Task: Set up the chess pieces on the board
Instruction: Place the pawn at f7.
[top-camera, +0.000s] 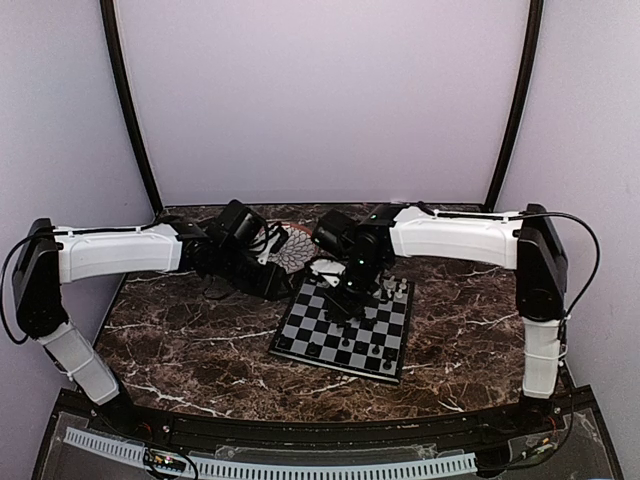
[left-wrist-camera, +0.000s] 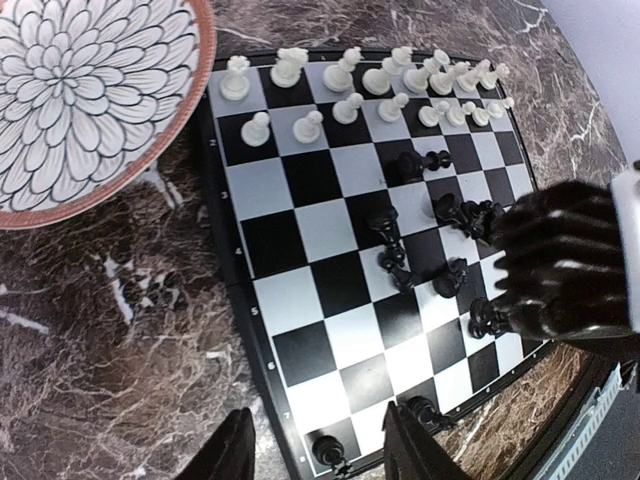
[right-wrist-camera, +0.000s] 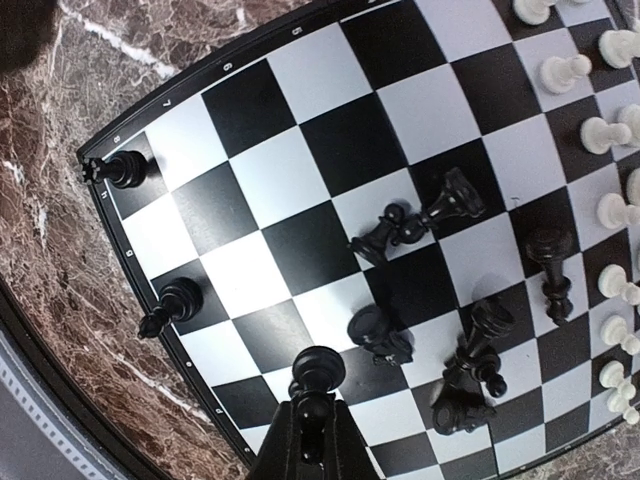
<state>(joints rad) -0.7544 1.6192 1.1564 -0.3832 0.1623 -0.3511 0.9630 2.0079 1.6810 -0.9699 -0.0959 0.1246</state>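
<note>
The board (top-camera: 345, 328) lies mid-table with black and silver-grey checks. White chessmen (left-wrist-camera: 345, 75) stand in two rows along its far edge. Several black chessmen (right-wrist-camera: 420, 225) lie or stand loose in the middle squares. Two black pieces (right-wrist-camera: 125, 170) (right-wrist-camera: 172, 302) stand on the near edge row. My right gripper (right-wrist-camera: 312, 430) is shut on a black piece (right-wrist-camera: 318, 375), held just above the near edge squares; it also shows in the top view (top-camera: 343, 303). My left gripper (left-wrist-camera: 325, 455) is open and empty beside the board's left edge, above the table.
A round white-patterned plate with a brown rim (left-wrist-camera: 195, 110) sits beside the board's white end, also seen in the top view (top-camera: 293, 248). The right arm's black wrist (left-wrist-camera: 565, 265) hangs over the board's black side. Dark marble table (top-camera: 190, 350) surrounds the board.
</note>
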